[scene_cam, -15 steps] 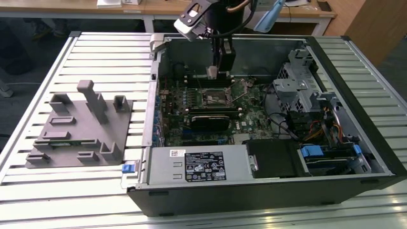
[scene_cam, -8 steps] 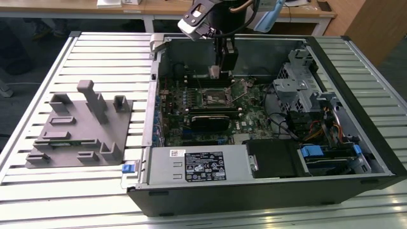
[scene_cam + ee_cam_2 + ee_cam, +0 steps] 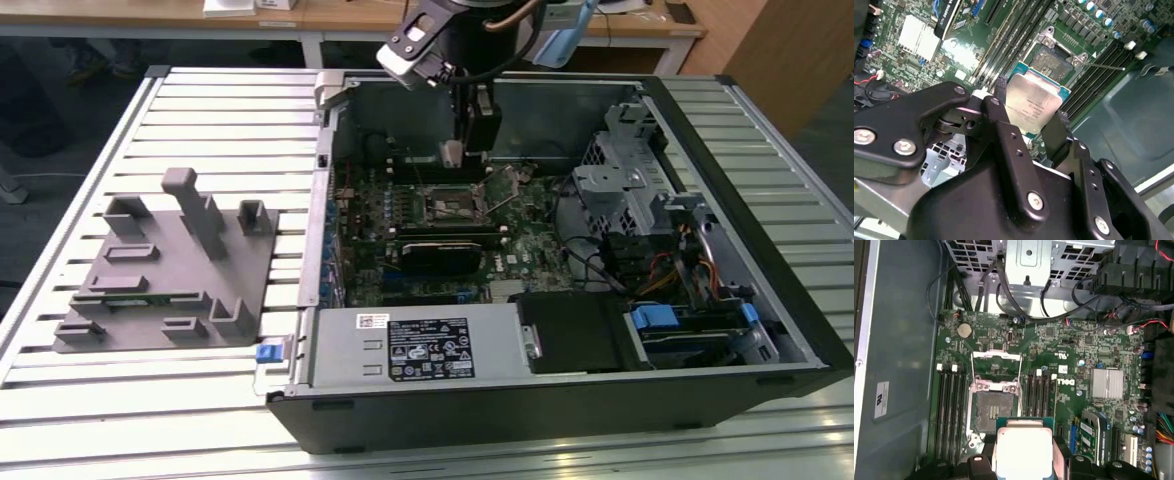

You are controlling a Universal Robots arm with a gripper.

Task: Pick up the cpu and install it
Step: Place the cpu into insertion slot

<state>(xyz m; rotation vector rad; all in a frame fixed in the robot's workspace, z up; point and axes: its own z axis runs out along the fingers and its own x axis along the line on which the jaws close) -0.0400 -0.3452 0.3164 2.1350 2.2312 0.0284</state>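
Pincer point(image 3: 1031, 102): it is pinching the cpu by two opposite edges, one black finger point(image 3: 1001, 95) pressing on each side; in the exterior view the pincer point(image 3: 453, 152) is hanging inside the computer case, near the socket

Cpu point(image 3: 1036, 97): it is sitting between the fingers with its silvery top facing the second wrist view; it is hovering just beside the socket and overlapping one edge of it, not seated; in the first wrist view the cpu point(image 3: 1023, 447) is showing its pale top next to the socket's frame

Socket point(image 3: 990, 410): it is lying open and bare on the motherboard, with its metal load plate point(image 3: 996, 357) swung back from it

Motherboard point(image 3: 534, 235): this green board is lying flat in the computer case and carrying the socket

Memory slots point(image 3: 949, 405): these long dark rows are running along both sides of the socket

Heatsink point(image 3: 1108, 383): this ribbed silver block is sitting on the board, well apart from the socket

Computer case point(image 3: 561, 410): it is lying open on the slatted surface point(image 3: 200, 120), enclosing the socket

Grey holder point(image 3: 160, 270): it is resting on the surface outside the case, well apart from the socket, toward the exterior view's left
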